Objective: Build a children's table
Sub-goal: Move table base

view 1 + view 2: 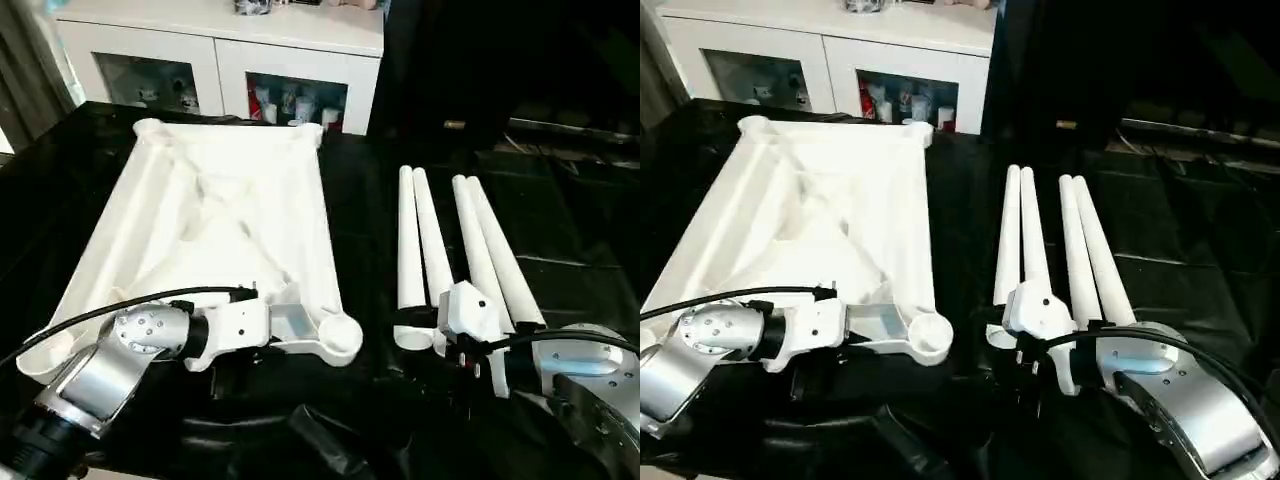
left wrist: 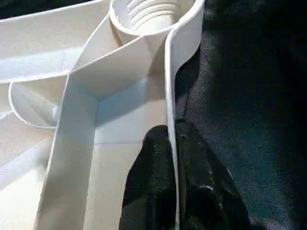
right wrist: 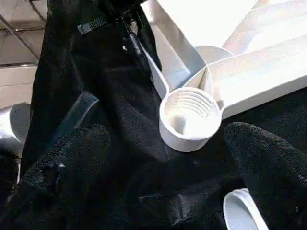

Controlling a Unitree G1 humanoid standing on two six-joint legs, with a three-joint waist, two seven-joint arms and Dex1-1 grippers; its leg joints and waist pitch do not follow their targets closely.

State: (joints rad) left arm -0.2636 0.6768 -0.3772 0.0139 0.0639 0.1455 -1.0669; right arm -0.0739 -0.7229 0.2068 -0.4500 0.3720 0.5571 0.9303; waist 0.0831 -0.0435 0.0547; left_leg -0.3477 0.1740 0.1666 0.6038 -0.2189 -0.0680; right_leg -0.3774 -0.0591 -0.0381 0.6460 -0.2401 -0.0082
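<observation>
Gripping the near rim of the top [image 1: 215,215], the left gripper [image 2: 171,143] has its two black fingers [image 2: 148,187] closed on the thin upright edge wall, one finger inside, one outside. Just beyond those fingertips the wall curves round a corner socket [image 2: 153,14], threaded inside. The top lies upside down on a black cloth [image 1: 360,200], ribs upward.

The right gripper [image 3: 163,163] stands wide open and holds nothing; between and beyond its fingers sits that same socket, and beside one fingertip the open end of a leg [image 3: 240,211]. Four legs [image 1: 455,240] lie side by side on the cloth, reaching away from this gripper towards a white cabinet [image 1: 215,55].

Judgement: the top is smooth moulded plastic, light for its span, stiff along the ribs, but liable to flex and slip if held by one thin wall alone. The legs are hollow tapered tubes, light, slick and prone to rolling; hold one around its middle.
</observation>
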